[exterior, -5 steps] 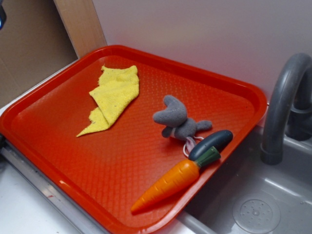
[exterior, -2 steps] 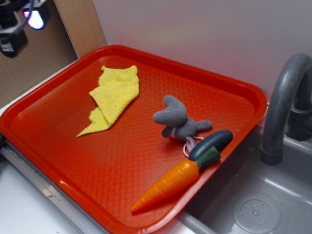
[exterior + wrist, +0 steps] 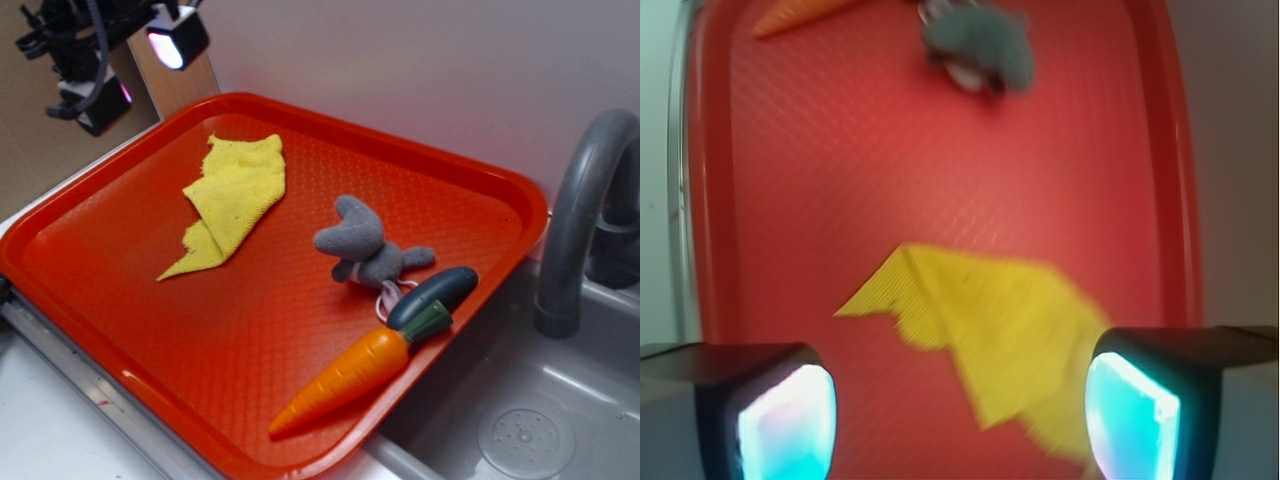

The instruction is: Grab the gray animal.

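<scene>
The gray animal is a small plush with floppy ears lying on the red tray, right of centre; a pale pink cord loop trails from it toward the carrot. In the wrist view the gray animal is at the top edge, blurred. My gripper hangs in the air above the tray's far left corner, well away from the animal. Its fingers are spread wide with nothing between them, so the gripper is open above the yellow cloth.
A yellow cloth lies crumpled on the tray's left half. An orange carrot and a dark blue-gray oblong vegetable lie next to the animal near the tray's right rim. A gray sink with a faucet sits at right.
My gripper has come into the exterior view from the upper left and moved right and down toward the tray's far left corner. Nothing on the tray has moved.
</scene>
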